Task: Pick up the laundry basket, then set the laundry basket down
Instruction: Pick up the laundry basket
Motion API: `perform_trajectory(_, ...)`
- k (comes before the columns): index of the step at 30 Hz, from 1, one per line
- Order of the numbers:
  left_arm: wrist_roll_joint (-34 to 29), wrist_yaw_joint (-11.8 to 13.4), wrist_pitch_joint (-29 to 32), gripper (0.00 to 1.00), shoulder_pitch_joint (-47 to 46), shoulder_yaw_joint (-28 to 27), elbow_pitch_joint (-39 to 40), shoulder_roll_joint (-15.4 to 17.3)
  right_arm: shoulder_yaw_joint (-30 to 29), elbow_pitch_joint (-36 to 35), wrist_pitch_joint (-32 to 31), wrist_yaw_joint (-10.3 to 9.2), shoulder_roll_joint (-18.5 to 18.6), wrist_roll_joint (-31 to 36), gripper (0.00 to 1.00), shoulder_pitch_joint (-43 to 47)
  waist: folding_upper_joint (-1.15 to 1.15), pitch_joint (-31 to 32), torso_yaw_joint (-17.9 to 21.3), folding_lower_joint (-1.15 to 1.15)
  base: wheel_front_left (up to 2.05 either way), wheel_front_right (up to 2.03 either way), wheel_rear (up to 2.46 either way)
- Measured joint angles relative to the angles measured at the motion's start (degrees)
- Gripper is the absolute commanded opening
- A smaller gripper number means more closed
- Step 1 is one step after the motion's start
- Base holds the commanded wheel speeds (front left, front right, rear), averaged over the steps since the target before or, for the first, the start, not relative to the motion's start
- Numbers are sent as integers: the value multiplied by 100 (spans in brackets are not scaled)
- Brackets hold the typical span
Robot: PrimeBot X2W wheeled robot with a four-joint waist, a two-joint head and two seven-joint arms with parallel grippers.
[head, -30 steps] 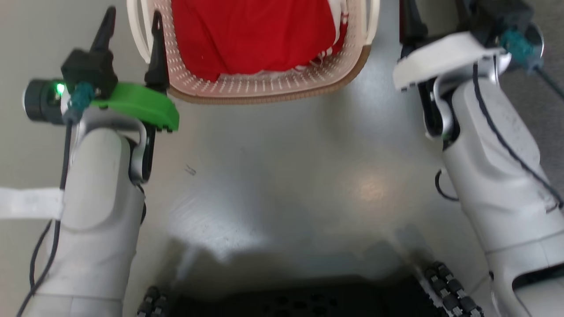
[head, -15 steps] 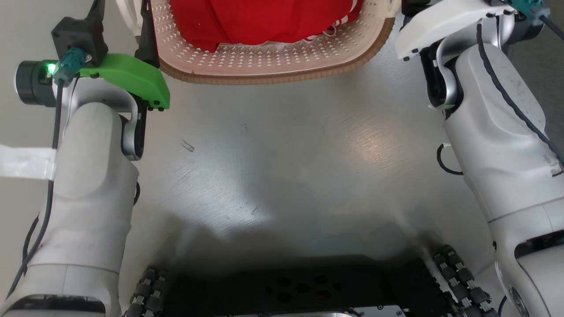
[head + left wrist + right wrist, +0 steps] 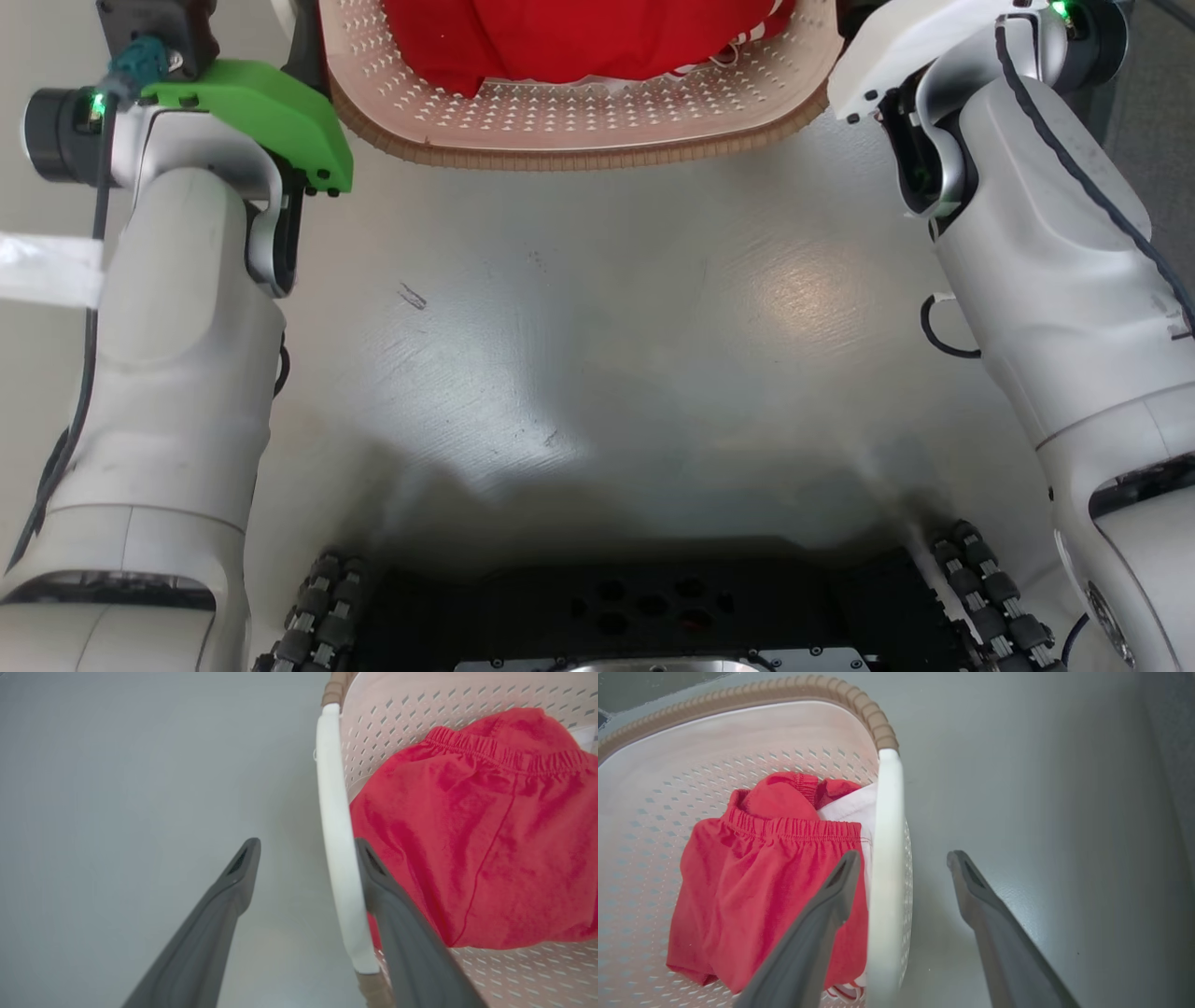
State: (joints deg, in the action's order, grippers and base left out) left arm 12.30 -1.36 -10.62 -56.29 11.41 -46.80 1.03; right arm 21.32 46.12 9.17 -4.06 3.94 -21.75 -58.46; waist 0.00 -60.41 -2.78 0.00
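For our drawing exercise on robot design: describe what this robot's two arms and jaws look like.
Both arms are pale grey-white with rounded shells and black cables along them. The left arm carries a bright green wrist cover and a green light; the right arm has a white cover. The left gripper and right gripper have long, dark grey, tapering jaws.

Open floor (image 3: 597, 327) flanks the laundry basket (image 3: 579, 121) on both sides; red clothing (image 3: 579, 37) crowds its inside.

red shorts (image 3: 579, 37): crumpled, elastic waistband, 12 o'clock in head view
white cloth (image 3: 852, 809): touching shorts
floor (image 3: 653, 392): glossy grey
scuff mark (image 3: 412, 297): 10 o'clock
tape strip (image 3: 47, 271): white, 9 o'clock
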Motion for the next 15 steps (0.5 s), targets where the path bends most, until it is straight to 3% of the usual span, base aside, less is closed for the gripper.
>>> perform_trajectory(15,11,-125,48,100,-459,194,-579,-16,372,528,-183,-5,14,-312,100,-396,0,-84,-72,0,0,0,0)
